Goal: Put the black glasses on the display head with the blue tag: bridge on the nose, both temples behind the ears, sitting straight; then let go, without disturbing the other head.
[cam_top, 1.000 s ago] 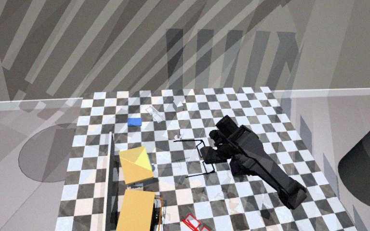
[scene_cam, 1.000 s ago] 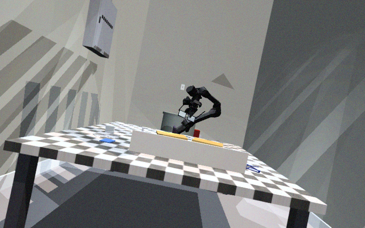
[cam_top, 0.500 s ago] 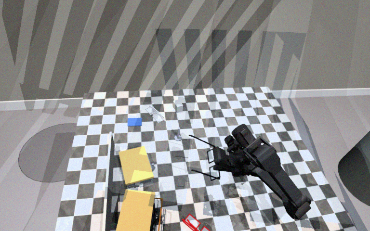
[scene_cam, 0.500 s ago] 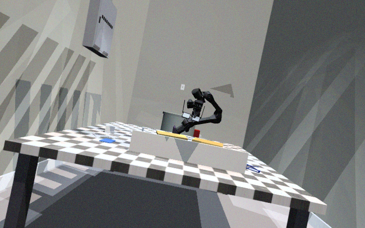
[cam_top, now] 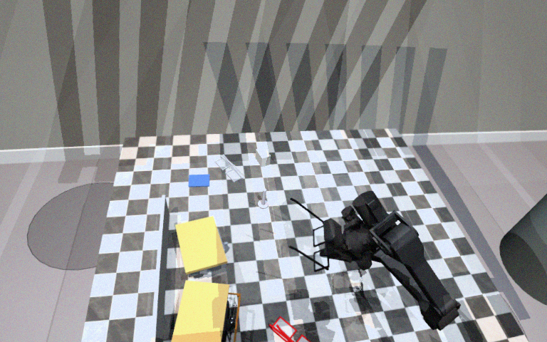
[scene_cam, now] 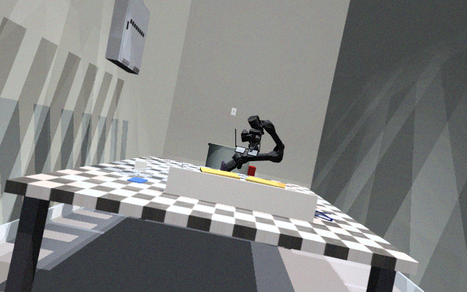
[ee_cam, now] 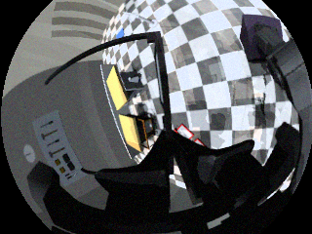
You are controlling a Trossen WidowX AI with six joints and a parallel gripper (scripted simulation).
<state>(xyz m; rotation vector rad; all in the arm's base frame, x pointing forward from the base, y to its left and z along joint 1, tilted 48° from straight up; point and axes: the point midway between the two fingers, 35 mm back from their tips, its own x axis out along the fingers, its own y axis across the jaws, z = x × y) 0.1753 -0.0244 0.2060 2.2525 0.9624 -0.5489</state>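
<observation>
The black glasses [cam_top: 306,209] [scene_cam: 235,137] [ee_cam: 165,93] are up in the gripper [cam_top: 327,242] [scene_cam: 248,150] [ee_cam: 167,133], pinched between its fingers and well apart from the white panel [cam_top: 162,261] [scene_cam: 241,196] [ee_cam: 114,117]. Both temples point toward the panel's side of the table [cam_top: 490,322] [scene_cam: 141,206] [ee_cam: 207,90] in the top view; the exterior view shows one of them as a thin upright line.

Only the exterior view shows a red block [scene_cam: 252,170] beyond the panel and dark-blue glasses [scene_cam: 323,215] just past its end. The top and wrist views show red glasses [cam_top: 288,324] [ee_cam: 185,126] on the arm's side of it — cut off at the lower border in the top view.

Two yellow tops, one [cam_top: 201,244] [scene_cam: 220,173] [ee_cam: 117,87] and another [cam_top: 201,310] [scene_cam: 265,182] [ee_cam: 130,132], sit right by the panel. Between them and the held glasses lies an open stretch of checks. A blue slab [cam_top: 199,180] [scene_cam: 137,180] [ee_cam: 120,34] lies off the panel's other end.

The display heads and the blue tag are hard to make out — the yellow tops cover much near the panel, and the fingertips' grip on the frame is lost in black.
</observation>
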